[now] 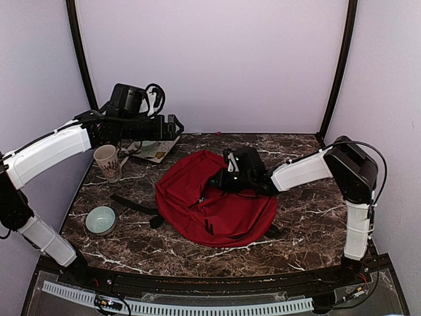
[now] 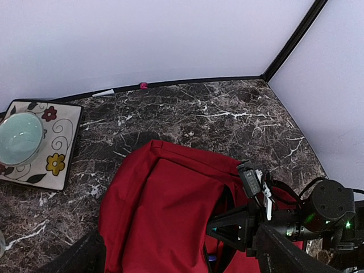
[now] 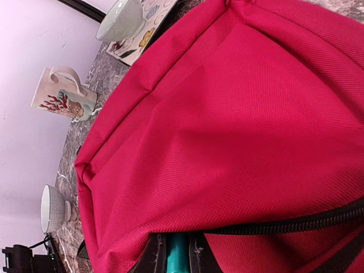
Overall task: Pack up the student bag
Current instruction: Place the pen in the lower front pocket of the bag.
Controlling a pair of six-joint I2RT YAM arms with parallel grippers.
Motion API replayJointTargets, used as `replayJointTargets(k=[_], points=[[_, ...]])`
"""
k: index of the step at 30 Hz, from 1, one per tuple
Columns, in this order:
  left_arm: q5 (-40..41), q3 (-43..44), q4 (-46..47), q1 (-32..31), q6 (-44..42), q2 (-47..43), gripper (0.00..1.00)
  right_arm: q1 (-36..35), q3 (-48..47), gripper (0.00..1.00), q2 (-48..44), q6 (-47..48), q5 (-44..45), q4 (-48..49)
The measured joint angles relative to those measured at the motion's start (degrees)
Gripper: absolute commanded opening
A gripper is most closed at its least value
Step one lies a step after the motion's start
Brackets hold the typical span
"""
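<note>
Since the student bag [image 1: 214,204] lies slumped at the middle of the desk [image 1: 316,204] with its zip mouth under the right arm, the step in hand reads as feeding an item through that mouth. Right tool [image 1: 222,178]: at the zip edge, nearly closed on what appears to be a slim teal item [image 3: 177,250], kind not discernible. Recommended: hold the item in line with the opening, clear of the zip teeth, and release only once it is well inside. Left tool [image 1: 173,125]: spread wide, empty, raised over the far-left corner. Surrounding: mug [image 1: 107,162], bowl [image 1: 100,220], patterned plate [image 2: 57,142] bearing a second bowl [image 2: 20,136]. Only the right wrist view shows the teal item. The plate is half hidden from above but shows plainly in the left wrist view.
</note>
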State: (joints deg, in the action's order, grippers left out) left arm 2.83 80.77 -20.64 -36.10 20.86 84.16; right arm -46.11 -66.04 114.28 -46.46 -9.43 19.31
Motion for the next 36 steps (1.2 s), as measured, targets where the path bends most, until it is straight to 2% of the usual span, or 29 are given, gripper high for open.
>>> replayJointTargets(k=[3, 9, 14, 30, 36], points=[[-0.46, 1.16, 0.2, 0.0, -0.02, 2.4, 0.94, 0.04, -1.22, 0.03, 1.84, 0.87, -1.09, 0.28], [-0.52, 1.6, 0.26, 0.0, -0.02, 3.65, 0.93, 0.15, -2.82, 0.26, 2.84, 3.15, -2.23, -0.31], [-0.42, 1.57, 0.46, 0.0, 0.0, 3.65, 0.93, 0.15, -3.02, 0.37, 2.4, 4.72, -3.1, -3.13], [-0.59, -0.57, 0.72, 0.0, 0.31, 3.65, 0.93, 0.15, 1.01, 0.43, -13.51, 10.56, -0.59, -10.51], [-0.94, -2.16, 0.61, 0.0, 0.28, 3.65, 0.92, 0.15, 2.08, 0.56, -18.38, 14.86, 2.82, -18.84]])
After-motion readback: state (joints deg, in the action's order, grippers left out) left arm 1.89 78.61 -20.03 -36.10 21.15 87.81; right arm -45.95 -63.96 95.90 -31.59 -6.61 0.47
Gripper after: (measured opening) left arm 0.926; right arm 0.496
